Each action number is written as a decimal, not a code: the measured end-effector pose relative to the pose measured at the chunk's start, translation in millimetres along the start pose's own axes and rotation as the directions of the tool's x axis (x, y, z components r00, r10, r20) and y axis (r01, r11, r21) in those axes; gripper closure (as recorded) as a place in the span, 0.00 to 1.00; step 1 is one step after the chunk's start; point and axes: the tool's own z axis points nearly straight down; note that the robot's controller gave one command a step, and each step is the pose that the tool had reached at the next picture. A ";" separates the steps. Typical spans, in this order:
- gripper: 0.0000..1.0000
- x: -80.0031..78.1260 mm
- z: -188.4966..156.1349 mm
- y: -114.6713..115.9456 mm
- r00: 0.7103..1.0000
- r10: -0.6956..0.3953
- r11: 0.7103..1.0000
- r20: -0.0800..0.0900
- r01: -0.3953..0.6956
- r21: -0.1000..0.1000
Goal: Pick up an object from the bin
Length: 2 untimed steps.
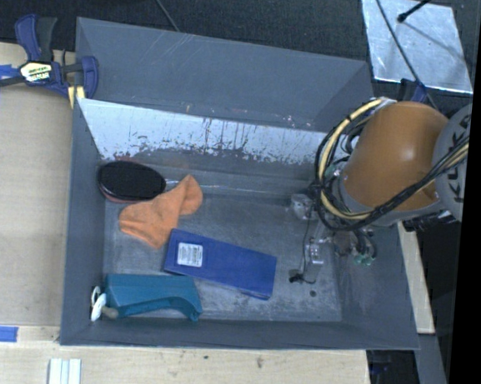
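Note:
My gripper (304, 270) hangs low over the bare floor at the right side of the bin, with nothing seen in it. The closest thing is a flat dark blue pack (225, 267) with a white label, lying just to its left in the middle of the bin. An orange cloth (162, 212) lies crumpled further left, touching the pack's upper left corner.
A black oval brush (130, 181) lies at the back left by the cloth. A teal plastic tool (151, 295) with a white end sits along the front left wall. The arm's orange cover and cables stand over the bin's right wall.

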 end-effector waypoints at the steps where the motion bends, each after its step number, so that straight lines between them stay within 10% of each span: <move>1: 0.00 -16.3 -34.2 -1.3 0.999 -0.034 0.999 0.002 0.034 0.000; 2: 0.00 -16.0 -5.0 37.1 0.998 -0.054 0.999 0.010 0.054 0.001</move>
